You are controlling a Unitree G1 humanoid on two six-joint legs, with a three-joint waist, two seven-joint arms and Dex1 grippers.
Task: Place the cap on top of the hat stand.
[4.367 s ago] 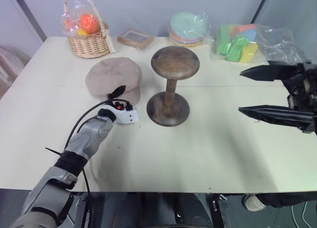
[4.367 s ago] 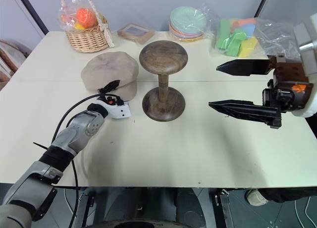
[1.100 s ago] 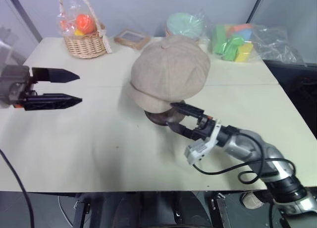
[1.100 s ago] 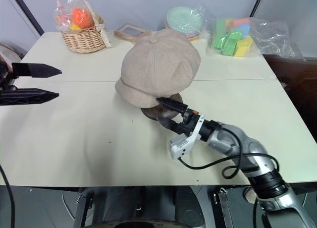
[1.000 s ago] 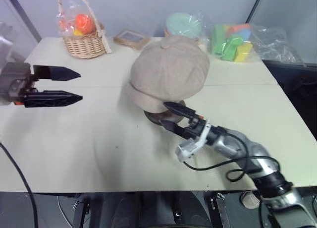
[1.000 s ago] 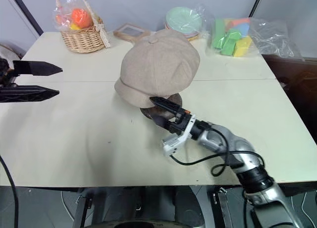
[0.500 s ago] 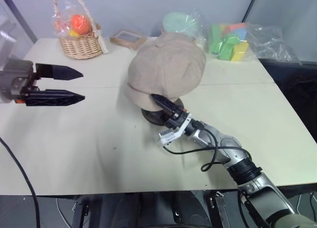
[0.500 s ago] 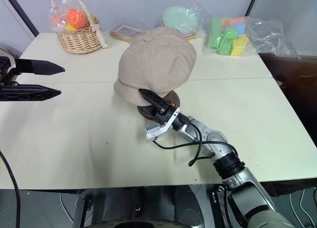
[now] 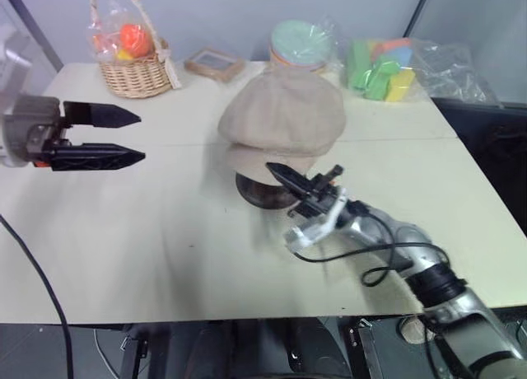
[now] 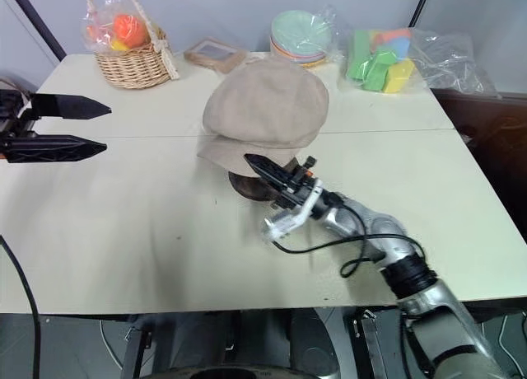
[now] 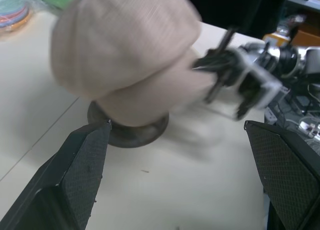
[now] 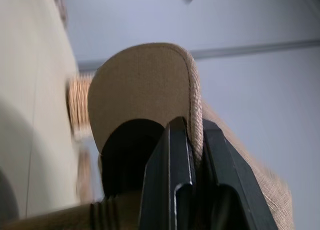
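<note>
A beige cap sits over the hat stand at mid-worktop, hiding its top. The right pincer is clamped on the cap's brim edge. The left pincer hangs apart, well off to the side.

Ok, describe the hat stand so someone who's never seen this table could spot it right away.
Start at the pale table and look to its middle, under the beige cap. The hat stand is the dark brown wooden piece there, its round base showing below the cap's brim. It is the one dark wood thing among a wicker basket and bagged bright items.
</note>
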